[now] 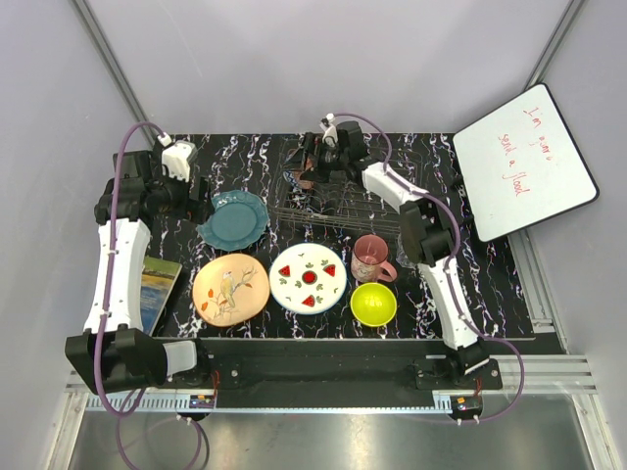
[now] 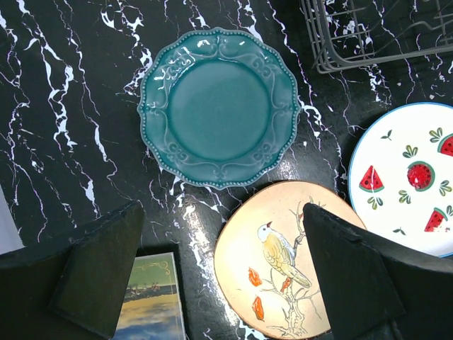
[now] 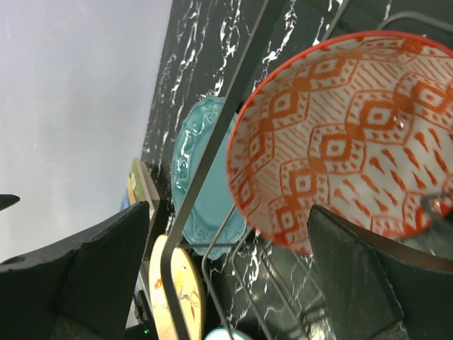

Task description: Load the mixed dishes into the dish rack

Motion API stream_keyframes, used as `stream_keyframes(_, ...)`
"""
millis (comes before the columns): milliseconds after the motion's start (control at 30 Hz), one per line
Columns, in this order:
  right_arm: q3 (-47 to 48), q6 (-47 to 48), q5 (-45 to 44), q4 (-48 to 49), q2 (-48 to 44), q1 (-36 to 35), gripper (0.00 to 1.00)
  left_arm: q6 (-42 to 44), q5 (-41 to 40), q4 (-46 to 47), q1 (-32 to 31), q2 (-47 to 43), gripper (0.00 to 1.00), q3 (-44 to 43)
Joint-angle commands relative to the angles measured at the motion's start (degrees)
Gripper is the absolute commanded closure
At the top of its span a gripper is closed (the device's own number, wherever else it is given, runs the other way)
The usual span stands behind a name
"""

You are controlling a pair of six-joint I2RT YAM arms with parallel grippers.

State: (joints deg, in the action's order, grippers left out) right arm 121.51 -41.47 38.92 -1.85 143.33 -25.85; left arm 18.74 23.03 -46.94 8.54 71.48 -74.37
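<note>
Dish rack (image 1: 338, 211): wire basket at 12 o'clock on the marbled table (image 1: 490, 284).
Red patterned bowl (image 3: 347, 134): inside the rack's wires, hollow side facing the right wrist camera.
Right gripper (image 3: 226, 276): at the rack, fingers wide apart, clamping nothing.
Left gripper (image 2: 223, 276): over the teal plate, fingers apart, empty.
Teal plate (image 1: 233, 219): flat on the table, at 8 o'clock from the rack.
White plate (image 1: 308, 277), lime bowl (image 1: 373, 304): in a row with the peach plate along the 6 o'clock edge.
Pink mug (image 1: 370, 258): at 12 o'clock from the lime bowl.
Book (image 1: 157, 289): at 9 o'clock from the peach plate.

1 bowl (image 3: 347, 134) in dish rack (image 1: 323, 213); mug (image 1: 370, 258) before it, 2nd bowl (image 1: 373, 304) nearest
</note>
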Motion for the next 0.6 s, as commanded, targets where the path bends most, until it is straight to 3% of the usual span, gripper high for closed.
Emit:
stream_keyframes(0, 0.48, 9.12, -6.74, -8.24, -11.92, 0.18, 0.0, 1.47, 1.67, 0.53, 0.52, -0.64, 0.01, -0.69)
stream_keyframes(200, 6.18, 16.5, -12.79, -20.45, -14.65, -0.17, 0.0, 1.74, 1.67, 0.18, 0.87, -1.35, 0.01, -0.34)
stream_keyframes(300, 11.37, 26.93, -33.02, -34.66, -18.33, -5.16, 0.01, 2.26, 1.15, 0.09, 0.87, -1.7, 0.01, 0.1)
stream_keyframes(333, 9.9, 33.24, -55.48, -34.45, -21.04, -7.44, 0.0, 2.35, 0.62, 0.01, 0.96, -1.61, 0.01, 0.45)
stream_keyframes(367, 3.44, 35.82, -61.53, -32.19, -27.68, -10.68, 0.0, 2.44, 0.53, 0.0, 1.04, -1.61, 0.01, 0.54)
stream_keyframes(400, -0.01, 37.07, -64.72, -28.51, -31.06, -11.15, 0.0, 2.79, 0.44, 0.09, 0.96, -1.61, 0.01, 0.63)
stream_keyframes(500, -13.98, 27.61, -68.71, -30.23, -44.5, -10.11, 0.0, 3.23, 0.7, 0.01, 1.22, -1.26, 0.01, 0.63)
stream_keyframes(567, -23.37, 30.74, -60.82, -31.8, -54.67, -10.45, 0.14, 3.14, 1.05, 0.09, 1.22, -0.56, 0.01, 0.28)
